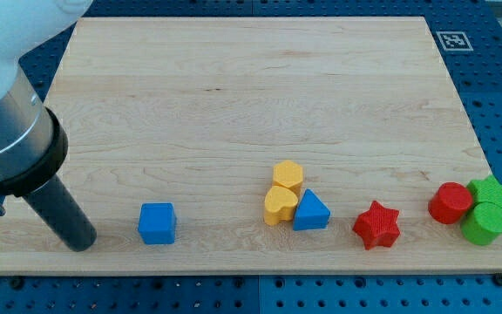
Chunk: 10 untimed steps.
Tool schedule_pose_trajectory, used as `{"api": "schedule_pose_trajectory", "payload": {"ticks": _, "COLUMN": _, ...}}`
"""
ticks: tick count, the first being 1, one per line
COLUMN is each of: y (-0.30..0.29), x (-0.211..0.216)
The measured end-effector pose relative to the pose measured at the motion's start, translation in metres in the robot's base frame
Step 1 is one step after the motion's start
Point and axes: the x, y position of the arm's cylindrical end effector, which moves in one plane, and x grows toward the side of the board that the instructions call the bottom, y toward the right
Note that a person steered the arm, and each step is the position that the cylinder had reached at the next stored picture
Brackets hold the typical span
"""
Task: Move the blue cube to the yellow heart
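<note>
The blue cube (pixel 157 223) sits near the view's bottom edge, left of centre. The yellow heart (pixel 280 205) lies to its right, touching a yellow hexagon (pixel 288 175) above it and a blue triangle (pixel 310 211) on its right. My tip (pixel 82 242) rests on the board at the bottom left, a short way left of the blue cube and apart from it. The cube lies between my tip and the heart.
A red star (pixel 376 225) lies right of the blue triangle. A red cylinder (pixel 450 202), a green star (pixel 490 188) and a green cylinder (pixel 485 223) cluster at the board's right edge. The wooden board (pixel 251 87) ends just below the blocks.
</note>
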Motion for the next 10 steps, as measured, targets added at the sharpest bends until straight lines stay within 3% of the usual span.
{"api": "schedule_pose_trajectory", "payload": {"ticks": 4, "y": 0.035, "x": -0.005}}
{"api": "schedule_pose_trajectory", "payload": {"ticks": 7, "y": 0.106, "x": -0.020}}
{"api": "schedule_pose_trajectory", "payload": {"ticks": 10, "y": 0.150, "x": -0.008}}
